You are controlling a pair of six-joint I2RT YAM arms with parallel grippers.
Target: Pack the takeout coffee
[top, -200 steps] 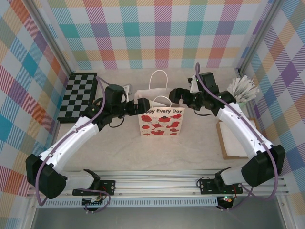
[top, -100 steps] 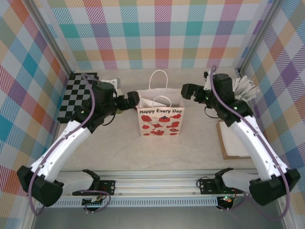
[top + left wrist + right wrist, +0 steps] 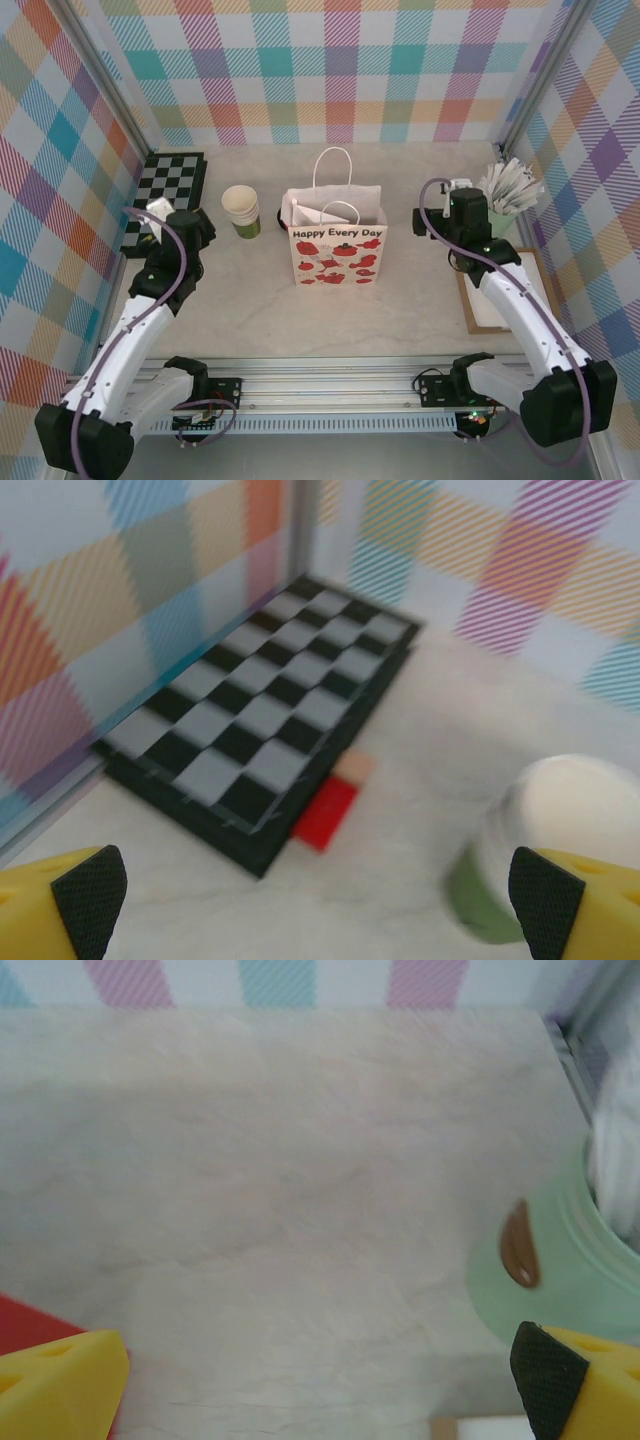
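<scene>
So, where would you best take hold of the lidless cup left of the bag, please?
Grip the lidless cup across its cream side wall, coming from its left with the left gripper. It stands upright with an open top, and the bag stands close on its right, so the left side looks freest.

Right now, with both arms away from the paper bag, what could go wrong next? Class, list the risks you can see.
1. The paper bag stands upright with nothing holding it, so a nudge might tip it.
2. The right hand sits close to the mint cup of sticks, and a careless swing could knock it over.
3. The left hand is open and has the lidless cup stack off to its right, which might be grabbed by mistake.
</scene>
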